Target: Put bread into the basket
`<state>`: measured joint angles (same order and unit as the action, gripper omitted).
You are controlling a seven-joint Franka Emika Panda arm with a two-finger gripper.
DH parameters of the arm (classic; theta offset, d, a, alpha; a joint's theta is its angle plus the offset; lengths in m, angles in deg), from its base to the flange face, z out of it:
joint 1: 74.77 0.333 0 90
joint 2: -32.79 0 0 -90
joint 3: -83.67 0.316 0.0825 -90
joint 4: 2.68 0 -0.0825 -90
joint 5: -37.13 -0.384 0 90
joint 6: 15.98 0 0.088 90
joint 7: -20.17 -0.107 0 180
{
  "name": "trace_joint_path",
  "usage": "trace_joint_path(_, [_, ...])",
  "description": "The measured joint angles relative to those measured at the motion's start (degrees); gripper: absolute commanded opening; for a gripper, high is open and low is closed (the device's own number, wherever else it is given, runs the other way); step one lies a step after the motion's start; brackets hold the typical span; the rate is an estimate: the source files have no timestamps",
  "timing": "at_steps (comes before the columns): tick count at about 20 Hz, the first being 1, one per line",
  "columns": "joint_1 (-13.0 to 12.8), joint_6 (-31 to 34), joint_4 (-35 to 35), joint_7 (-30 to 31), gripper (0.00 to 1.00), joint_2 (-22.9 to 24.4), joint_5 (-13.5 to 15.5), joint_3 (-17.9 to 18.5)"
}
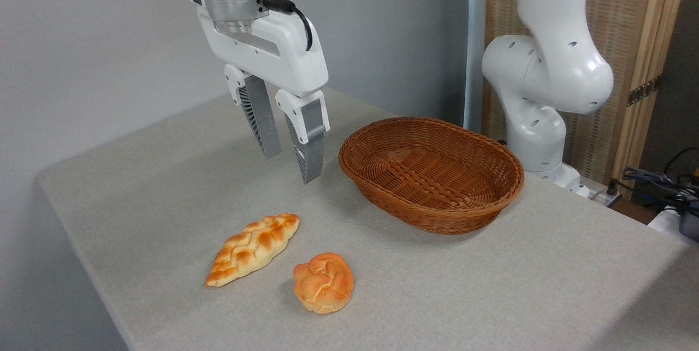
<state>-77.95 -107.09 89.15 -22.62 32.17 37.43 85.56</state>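
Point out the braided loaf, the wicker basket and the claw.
braided loaf (253,250): fixed camera view, middle of its toasted top.
wicker basket (437,214): fixed camera view, near outer wall below the rim.
claw (291,168): fixed camera view, gap midway between the two fingertips, held open above the table.

The arm (546,67) is cut off by the top edge, so its upper links are not seen, and the wrist above the gripper (289,168) is likewise cropped there. The table (491,296) is cut by the bottom and right edges. The basket's (431,173) near inner wall is hidden behind its own rim. The cables (663,187) at the right edge are cropped and too tangled to be told apart.
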Motion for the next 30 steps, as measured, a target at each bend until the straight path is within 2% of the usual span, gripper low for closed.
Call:
trace_joint_path(11, [0.00,0.00,0.00,0.00,1.00,0.00,0.00,0.00])
trace_joint_path(18, [-0.02,-0.86,1.05,0.17,1.00,-0.15,2.39,-0.02])
trace_joint_path(25, [-0.27,-5.28,4.08,2.43,1.00,-0.36,2.82,-0.66])
trace_joint_path(30, [-2.07,-14.95,12.12,4.90,1.00,-1.19,2.82,-1.05])
